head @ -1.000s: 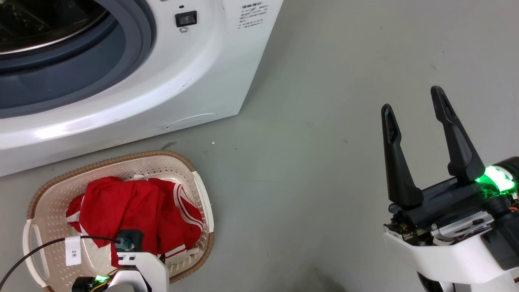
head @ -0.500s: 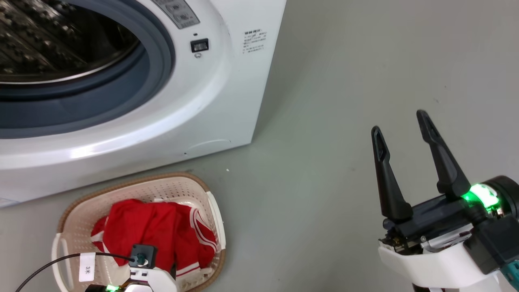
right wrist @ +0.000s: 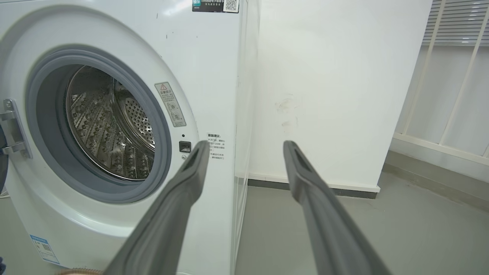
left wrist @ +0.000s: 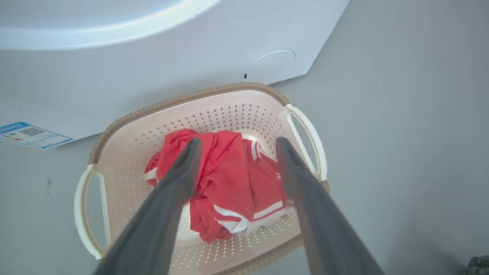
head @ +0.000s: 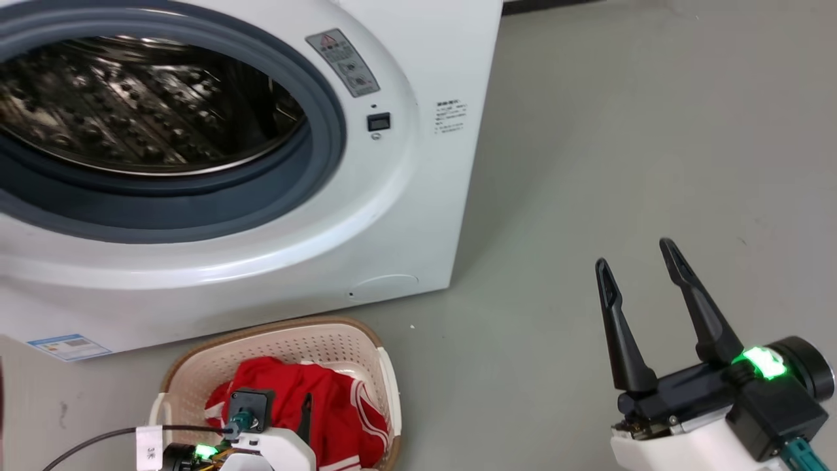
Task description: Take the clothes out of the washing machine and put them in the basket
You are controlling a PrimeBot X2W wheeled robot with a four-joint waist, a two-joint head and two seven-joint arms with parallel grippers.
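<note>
Camera tilted up: I find perforated steel drum [head: 131,111], upper left, bare; red fabric clothes [left wrist: 229,179] in cream plastic basket [left wrist: 183,100]; left tool [left wrist: 237,143], right tool [head: 635,255] spread.

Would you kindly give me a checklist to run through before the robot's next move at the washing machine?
1. The clothes lie inside the basket, none over its rim: ok.
2. The left gripper is open and empty above the clothes: ok.
3. The right gripper is open and empty, away from the machine: ok.
4. The washing machine has its porthole open: ok.
5. The drum is emptied: no red in the visible part, but its lowest front is hidden: cannot tell.
</note>
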